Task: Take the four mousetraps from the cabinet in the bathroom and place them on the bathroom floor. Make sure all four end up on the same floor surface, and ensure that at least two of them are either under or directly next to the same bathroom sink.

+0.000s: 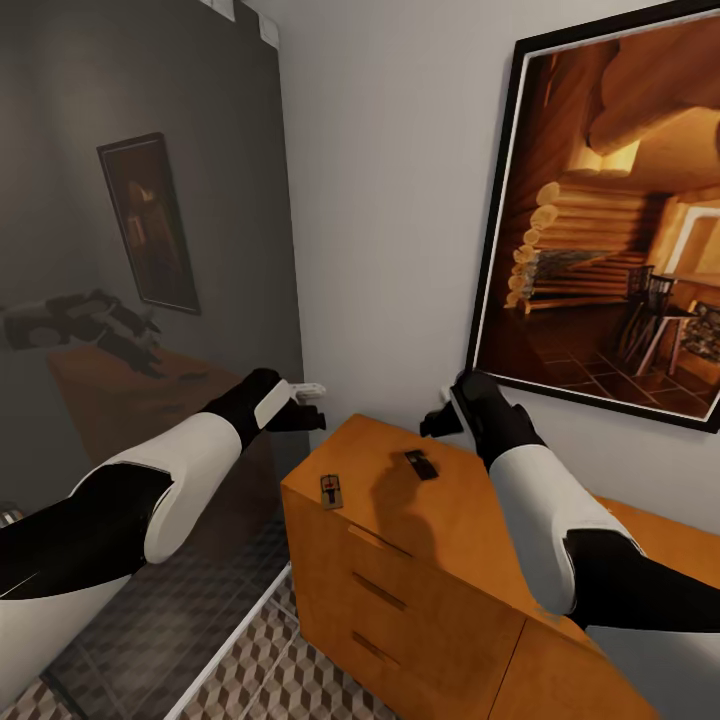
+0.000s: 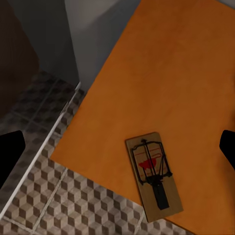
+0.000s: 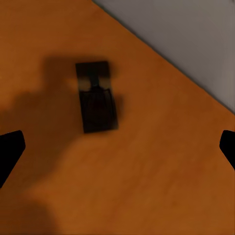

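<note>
Left gripper: jaws wide, empty, beside cabinet.
Right gripper: jaws wide (over shadowed mousetrap).
Second mousetrap: near corner.

Cabinet: smooth, satin orange-brown wood. Mousetrap: matt wooden slab, dark metal wire. Floor: glazed patterned tile. Wall: matt paint.

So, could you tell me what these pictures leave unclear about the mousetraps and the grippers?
- Only two mousetraps show on the cabinet; the drawers are shut, hiding their contents.
- Right wrist view: the far mousetrap is blurred and shadowed, its parts unreadable.
- Head view: the right gripper is dark, its fingers indistinct.
</note>
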Available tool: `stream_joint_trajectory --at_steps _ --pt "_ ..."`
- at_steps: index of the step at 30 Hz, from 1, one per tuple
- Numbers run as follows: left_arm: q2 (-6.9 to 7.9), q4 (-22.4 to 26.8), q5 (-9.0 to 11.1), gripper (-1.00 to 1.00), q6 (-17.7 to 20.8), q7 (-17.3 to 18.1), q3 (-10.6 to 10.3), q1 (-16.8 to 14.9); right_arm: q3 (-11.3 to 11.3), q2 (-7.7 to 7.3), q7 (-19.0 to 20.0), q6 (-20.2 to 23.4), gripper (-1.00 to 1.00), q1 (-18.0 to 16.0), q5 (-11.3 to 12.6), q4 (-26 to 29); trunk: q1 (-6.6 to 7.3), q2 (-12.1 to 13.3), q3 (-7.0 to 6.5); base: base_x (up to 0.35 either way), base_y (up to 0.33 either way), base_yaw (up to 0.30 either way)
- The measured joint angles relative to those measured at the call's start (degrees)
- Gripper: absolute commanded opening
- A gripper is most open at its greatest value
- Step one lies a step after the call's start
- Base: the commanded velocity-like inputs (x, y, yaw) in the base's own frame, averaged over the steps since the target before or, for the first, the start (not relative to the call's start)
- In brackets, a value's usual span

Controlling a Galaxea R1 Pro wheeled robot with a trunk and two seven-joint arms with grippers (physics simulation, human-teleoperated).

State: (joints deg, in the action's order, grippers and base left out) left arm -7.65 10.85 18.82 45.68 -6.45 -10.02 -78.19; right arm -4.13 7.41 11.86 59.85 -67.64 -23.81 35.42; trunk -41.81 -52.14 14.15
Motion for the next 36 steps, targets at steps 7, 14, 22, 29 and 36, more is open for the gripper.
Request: stream_joint_trajectory --at_steps 7,14,22,29,36 --pt "0.00 -0.22 -0.06 1.00 -0.03 0.05 0.00 0.00 0.02 -0.19 1.88 0.00 1.00 -1.23 -0.08 -1.55 0.00 0.00 0.00 0.000 0.000 0.000" --pt "0.00 -0.31 -0.06 1.00 -0.04 0.04 0.00 0.00 -0.03 -0.26 2.35 0.00 1.00 -1.57 -0.14 -1.97 0.00 0.00 0.00 0.000 0.000 0.000" --pt "0.00 -0.41 -0.07 1.00 -0.08 0.06 0.03 0.00 -0.02 -0.27 2.42 0.00 1.00 -1.64 -0.18 -1.86 0.00 0.00 0.00 0.004 0.000 0.000" --pt "0.02 -0.81 -0.24 1.00 -0.12 -0.01 0.06 0.00 0.02 -0.26 2.43 0.00 1.00 -1.66 -0.18 -1.82 0.02 0.00 0.00 0.163 -0.012 0.000" --pt "0.06 -1.10 -0.21 1.00 -0.13 -0.03 0.07 0.00 0.02 -0.20 2.43 0.00 1.00 -1.66 -0.19 -1.82 0.01 0.00 0.00 0.146 -0.026 0.000"
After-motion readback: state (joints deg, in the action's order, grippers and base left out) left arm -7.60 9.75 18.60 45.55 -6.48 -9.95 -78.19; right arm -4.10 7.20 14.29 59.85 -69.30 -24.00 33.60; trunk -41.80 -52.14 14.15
